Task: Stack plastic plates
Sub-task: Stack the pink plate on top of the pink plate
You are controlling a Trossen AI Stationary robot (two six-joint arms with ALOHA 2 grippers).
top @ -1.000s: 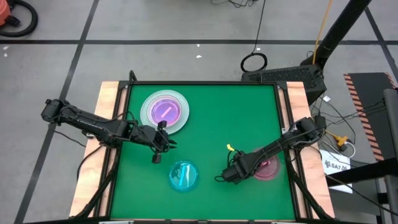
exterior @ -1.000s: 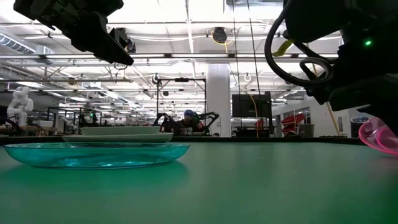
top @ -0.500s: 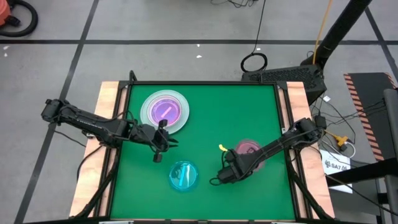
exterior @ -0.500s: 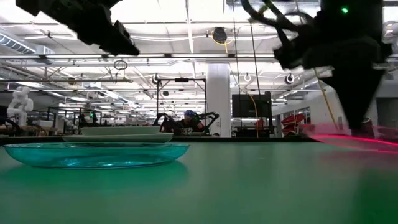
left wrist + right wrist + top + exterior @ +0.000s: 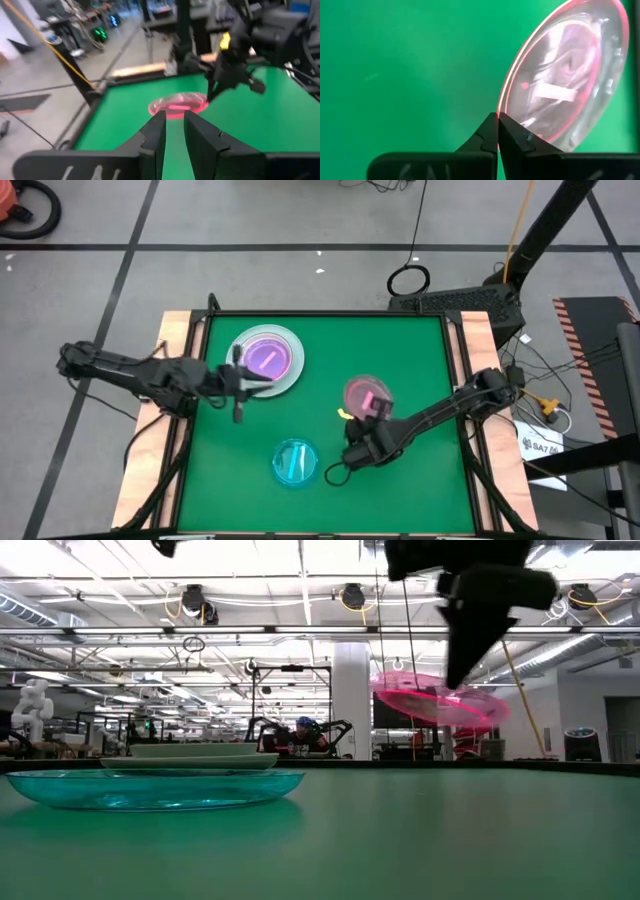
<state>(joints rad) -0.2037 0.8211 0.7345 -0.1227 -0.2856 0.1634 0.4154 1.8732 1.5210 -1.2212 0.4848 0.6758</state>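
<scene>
Above the green table (image 5: pixel 420 360), near its centre, the right gripper (image 5: pixel 498 125) pinches the rim of a translucent pink plate (image 5: pixel 363 394), held clear of the surface. At nine o'clock, the left gripper (image 5: pixel 236 380) hovers beside the plate stack (image 5: pixel 264 358), fingers slightly parted, holding nothing. A cyan plate (image 5: pixel 294 461) lies at six o'clock.

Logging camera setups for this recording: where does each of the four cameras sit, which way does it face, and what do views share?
High: overhead, straight down on the green table; both arms.
Low: table height, level across; cyan plate near, right gripper above.
Left wrist: past the left gripper, towards the right arm.
Right wrist: past the right gripper's shut jaws onto the table.
Shared: all four show the pink plate, held clear of the table.
</scene>
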